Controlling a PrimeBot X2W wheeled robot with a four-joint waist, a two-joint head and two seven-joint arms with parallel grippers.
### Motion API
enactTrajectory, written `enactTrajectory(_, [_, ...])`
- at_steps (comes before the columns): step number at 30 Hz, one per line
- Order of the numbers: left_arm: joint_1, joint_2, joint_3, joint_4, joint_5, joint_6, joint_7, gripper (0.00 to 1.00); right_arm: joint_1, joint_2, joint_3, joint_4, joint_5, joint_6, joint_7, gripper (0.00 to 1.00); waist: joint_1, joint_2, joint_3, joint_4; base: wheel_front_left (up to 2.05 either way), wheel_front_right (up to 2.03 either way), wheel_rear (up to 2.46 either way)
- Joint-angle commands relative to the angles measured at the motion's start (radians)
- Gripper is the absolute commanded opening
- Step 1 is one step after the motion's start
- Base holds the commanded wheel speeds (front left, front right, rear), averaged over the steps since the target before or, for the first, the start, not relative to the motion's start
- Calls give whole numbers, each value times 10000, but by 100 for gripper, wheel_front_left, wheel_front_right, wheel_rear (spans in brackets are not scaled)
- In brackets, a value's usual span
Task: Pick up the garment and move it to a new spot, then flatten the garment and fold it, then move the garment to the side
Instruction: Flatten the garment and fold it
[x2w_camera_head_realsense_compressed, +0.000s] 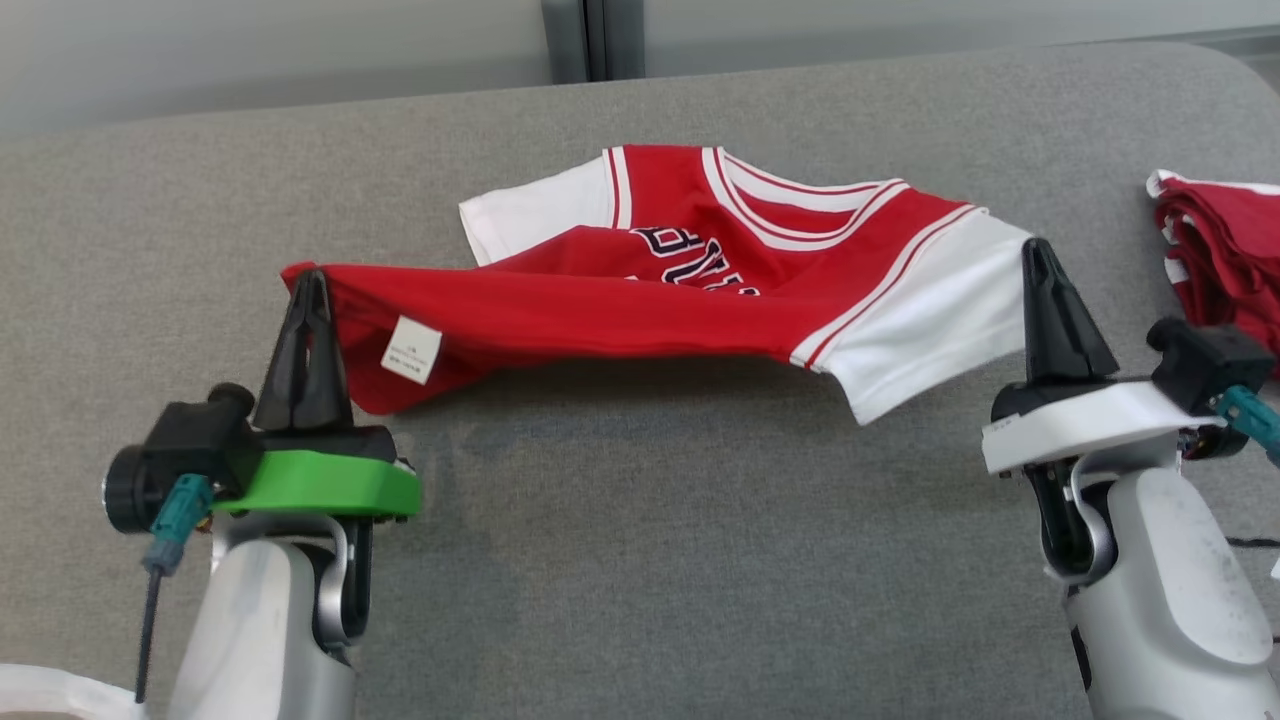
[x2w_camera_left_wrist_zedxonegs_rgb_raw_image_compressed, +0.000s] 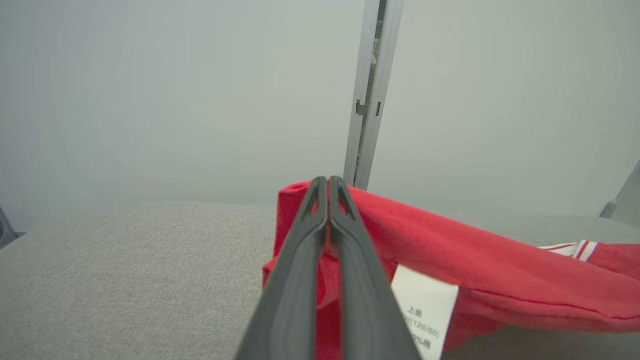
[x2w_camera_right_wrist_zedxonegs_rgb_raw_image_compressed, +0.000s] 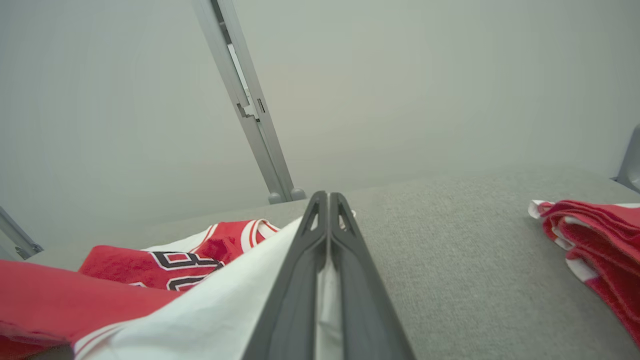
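The garment (x2w_camera_head_realsense_compressed: 700, 290) is a red jersey with white sleeves, white stripes and dark lettering, lying across the grey table (x2w_camera_head_realsense_compressed: 640, 560). Its near edge is raised off the table and stretched between both grippers. My left gripper (x2w_camera_head_realsense_compressed: 308, 275) is shut on the red hem corner, beside a white care label (x2w_camera_head_realsense_compressed: 411, 350). In the left wrist view the left gripper (x2w_camera_left_wrist_zedxonegs_rgb_raw_image_compressed: 328, 181) pinches red cloth (x2w_camera_left_wrist_zedxonegs_rgb_raw_image_compressed: 450, 270). My right gripper (x2w_camera_head_realsense_compressed: 1036, 245) is shut on the white sleeve edge. The right wrist view has the right gripper (x2w_camera_right_wrist_zedxonegs_rgb_raw_image_compressed: 328, 195) closed on white fabric (x2w_camera_right_wrist_zedxonegs_rgb_raw_image_compressed: 225, 310).
A second red and white garment (x2w_camera_head_realsense_compressed: 1225, 250) lies bunched at the table's right edge, close to my right wrist; it also shows in the right wrist view as a pile (x2w_camera_right_wrist_zedxonegs_rgb_raw_image_compressed: 595, 240). A pale wall with a grey upright post (x2w_camera_left_wrist_zedxonegs_rgb_raw_image_compressed: 370, 95) stands behind the table.
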Motion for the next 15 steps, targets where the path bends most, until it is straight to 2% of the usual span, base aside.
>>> enactTrajectory(1, [-294,52,175,-289,125,-126,0,0,-239,-46,62,-360,151,-13,-3,0,0,0,-691,101,0,0,0])
enactTrajectory(5, [-909,233,496,-991,555,-408,0,0,-907,-73,209,-1319,453,-13,-3,0,0,0,-1192,127,0,0,0])
enactTrajectory(11, [-2295,748,570,-1883,823,-641,0,0,-2156,-631,549,-2385,955,-13,0,0,0,0,-1639,147,0,0,0])
enactTrajectory(15, [-3206,1187,588,-1926,692,-678,0,0,-2986,-1034,676,-2833,1164,-13,412,0,0,0,-1716,153,0,0,0])
